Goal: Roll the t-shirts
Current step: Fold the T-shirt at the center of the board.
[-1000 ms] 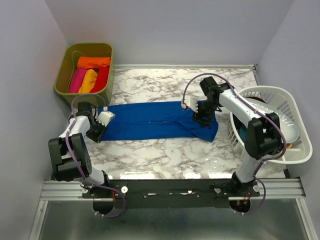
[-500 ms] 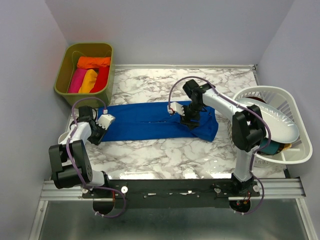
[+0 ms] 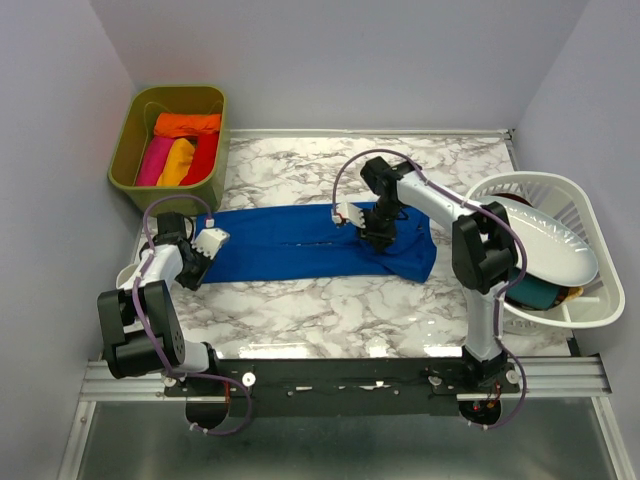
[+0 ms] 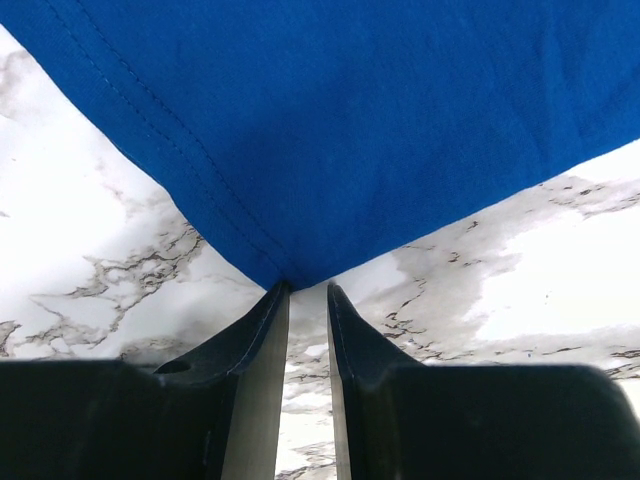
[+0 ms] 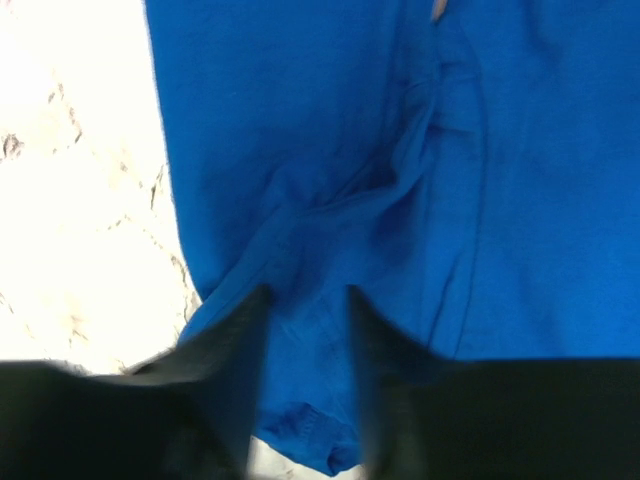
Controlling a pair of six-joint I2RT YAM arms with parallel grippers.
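Right gripper (image 3: 377, 234), moved leftward over the flat, unrolled blue t-shirt (image 3: 290, 242), its grip cannot be told; left gripper (image 4: 307, 288) is part open at its corner; four other t-shirts (image 3: 180, 150) appear rolled in the bin (image 3: 124, 152).

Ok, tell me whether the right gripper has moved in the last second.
Yes. The right gripper has slid left along the blue t-shirt, farther from the white basket.

Robot lab test cell, plain pale walls (image 3: 350, 60) boxing in a marble-patterned table (image 3: 300, 310), left arm (image 3: 140, 305) and right arm (image 3: 478, 255) with looping cables bolted to an aluminium rail (image 3: 340, 378) at the near edge
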